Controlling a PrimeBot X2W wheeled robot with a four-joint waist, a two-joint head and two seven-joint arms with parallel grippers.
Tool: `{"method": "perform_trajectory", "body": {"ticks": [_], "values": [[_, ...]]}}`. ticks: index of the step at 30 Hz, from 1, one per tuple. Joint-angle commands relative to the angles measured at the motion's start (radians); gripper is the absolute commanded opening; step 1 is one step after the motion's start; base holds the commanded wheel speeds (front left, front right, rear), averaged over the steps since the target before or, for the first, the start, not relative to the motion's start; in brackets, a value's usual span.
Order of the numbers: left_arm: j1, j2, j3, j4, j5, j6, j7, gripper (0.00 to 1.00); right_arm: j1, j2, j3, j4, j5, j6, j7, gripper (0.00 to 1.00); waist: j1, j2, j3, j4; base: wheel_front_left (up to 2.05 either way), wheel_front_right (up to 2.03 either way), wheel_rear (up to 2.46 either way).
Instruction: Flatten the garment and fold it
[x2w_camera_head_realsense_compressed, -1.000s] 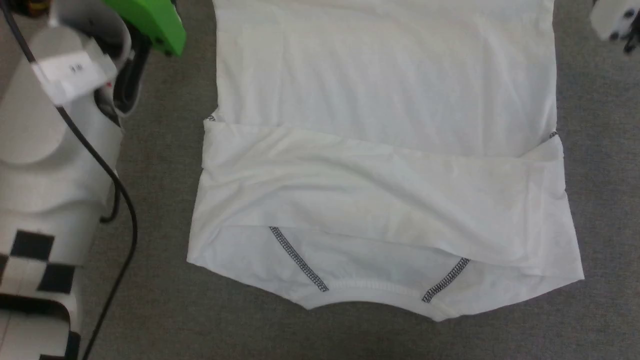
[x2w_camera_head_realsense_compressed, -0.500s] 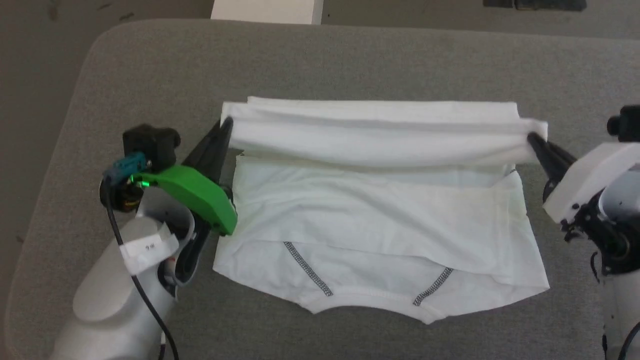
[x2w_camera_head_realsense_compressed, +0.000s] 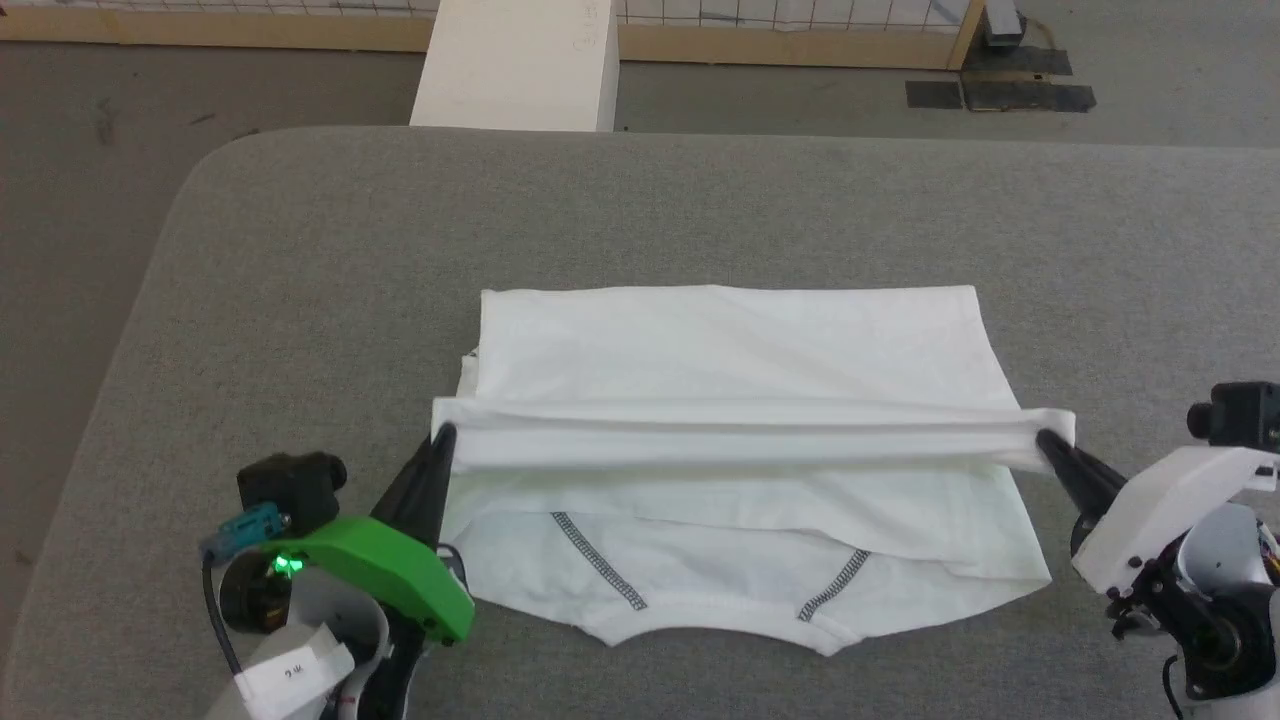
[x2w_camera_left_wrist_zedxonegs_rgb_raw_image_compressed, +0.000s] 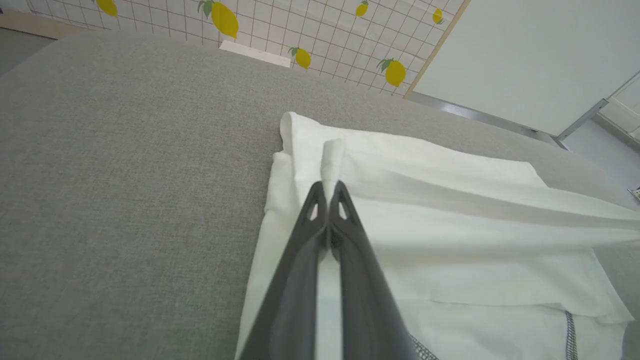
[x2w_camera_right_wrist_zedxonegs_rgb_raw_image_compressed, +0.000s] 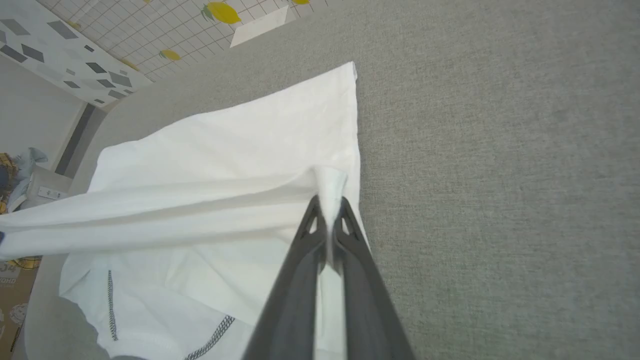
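Garment (x2w_camera_head_realsense_compressed: 730, 350) edge, seemingly taut, between left fingers (x2w_camera_head_realsense_compressed: 425, 480) and right fingers (x2w_camera_head_realsense_compressed: 1075, 468)

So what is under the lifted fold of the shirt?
More layers of the white shirt, with zigzag seams and the collar. The left gripper and right gripper pinch the fold's ends. The grey table beneath is covered.

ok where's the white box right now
In the head view the white box sits just beyond the grey table's far edge, left of centre, well past the garment.
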Motion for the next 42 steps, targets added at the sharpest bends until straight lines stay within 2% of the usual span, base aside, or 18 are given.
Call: {"method": "perform_trajectory", "body": {"ticks": [1,9,16,17,18,19,23,27,31,35,39,42], "values": [[0.032,0.003,0.003,-0.005,-0.010,0.012,0.001,0.00,0.023,0.006,-0.005,-0.006,-0.007,-0.001,0.005,0.00,0.0001,0.0000,-0.002,-0.004,0.00,0.00,0.00],[0.108,0.002,-0.002,0.057,-0.038,0.068,0.049,0.00,0.092,0.028,0.034,0.017,-0.028,-0.001,0.023,0.00,0.0001,0.0000,0.007,-0.011,0.00,0.00,0.00],[0.113,0.008,-0.020,0.105,-0.058,0.116,0.153,0.00,0.117,0.013,0.056,0.054,-0.054,-0.001,0.052,0.00,0.0001,0.0000,0.007,-0.005,0.00,0.00,0.00],[0.112,0.008,-0.020,0.107,-0.061,0.119,0.161,0.04,0.119,0.012,0.060,0.057,-0.055,-0.001,0.063,0.00,0.0001,0.0000,0.006,-0.006,0.00,0.00,0.00],[0.113,0.008,-0.022,0.111,-0.066,0.122,0.174,0.40,0.120,0.009,0.063,0.057,-0.055,-0.001,0.072,0.19,0.0001,0.0000,0.005,-0.007,0.00,0.00,0.00],[0.114,0.009,-0.022,0.111,-0.070,0.127,0.185,1.00,0.121,0.007,0.065,0.052,-0.051,-0.001,0.079,1.00,0.0001,0.0000,0.003,-0.007,0.00,0.00,0.00],[0.125,0.028,-0.002,0.095,-0.084,0.162,0.213,1.00,0.131,-0.008,0.059,0.013,-0.033,-0.001,0.109,1.00,0.0001,0.0000,-0.005,-0.006,0.00,0.00,0.00],[0.148,0.073,0.047,0.042,-0.098,0.212,0.226,1.00,0.135,-0.020,0.019,-0.074,0.015,-0.001,0.153,1.00,0.0001,0.0000,-0.013,-0.005,0.00,0.00,0.00],[0.153,0.118,0.131,-0.050,-0.095,0.252,0.165,1.00,0.096,-0.028,-0.069,-0.161,0.040,-0.001,0.187,1.00,0.0001,0.0000,-0.012,-0.002,0.00,0.00,0.00],[0.124,0.144,0.192,-0.126,-0.041,0.240,0.022,1.00,0.024,-0.054,-0.099,-0.168,0.019,-0.001,0.237,1.00,0.0001,0.0000,0.003,0.001,0.00,0.00,0.00],[0.082,0.144,0.206,-0.172,0.060,0.212,-0.136,1.00,-0.052,-0.096,-0.046,-0.107,0.012,-0.001,0.304,1.00,0.0001,0.0000,0.038,0.008,0.00,0.00,0.00],[0.050,0.125,0.209,-0.197,0.151,0.188,-0.168,1.00,-0.092,-0.137,0.016,-0.058,0.018,-0.001,0.354,1.00,0.0001,0.0000,0.071,0.021,0.00,0.00,0.00]]}}
